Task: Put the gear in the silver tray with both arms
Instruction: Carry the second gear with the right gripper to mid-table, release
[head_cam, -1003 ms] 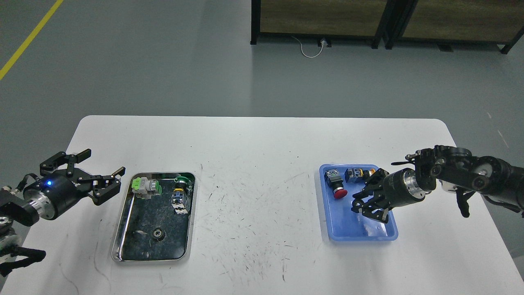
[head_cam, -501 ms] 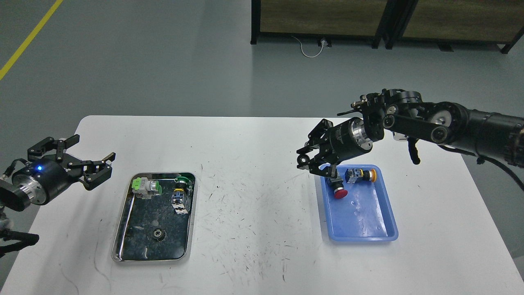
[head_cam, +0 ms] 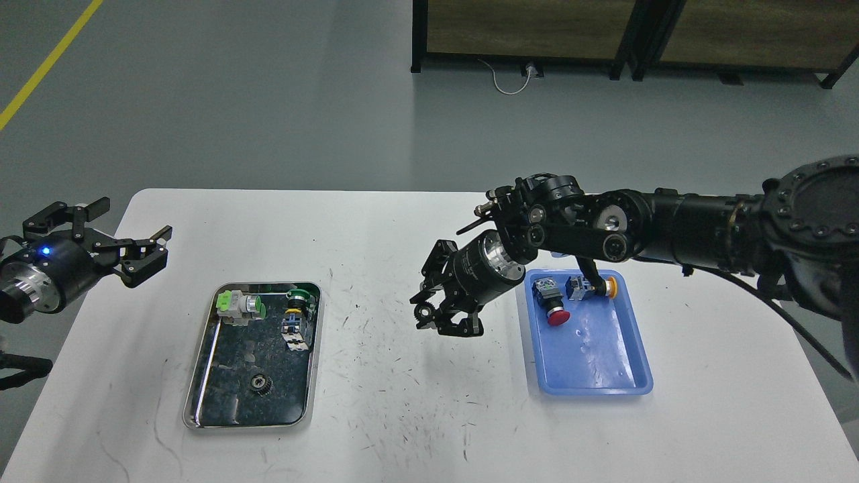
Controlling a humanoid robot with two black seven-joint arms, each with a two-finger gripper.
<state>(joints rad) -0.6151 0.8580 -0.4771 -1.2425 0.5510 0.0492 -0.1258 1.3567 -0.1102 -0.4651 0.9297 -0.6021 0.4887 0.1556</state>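
Note:
The silver tray [head_cam: 198,376] lies on the left half of the white table. A small dark gear [head_cam: 260,383] rests on its dark bottom near the front. My right gripper [head_cam: 443,320] hangs above the table's middle, between the two trays. It is shut on a second small dark gear [head_cam: 424,312], which shows at its left fingertips. My left gripper [head_cam: 131,235] is open and empty. It hovers over the table's left edge, up and to the left of the silver tray.
The silver tray also holds a green-and-grey switch [head_cam: 239,306] and a green-capped switch [head_cam: 296,314] at its far end. A blue plastic tray [head_cam: 604,376] on the right holds a red push button [head_cam: 551,300] and a yellow-tipped switch [head_cam: 586,287].
My right gripper rose out of the blue tray with the gear and swung left to above the table's middle. My left gripper drew back up and to the left, away from the silver tray.

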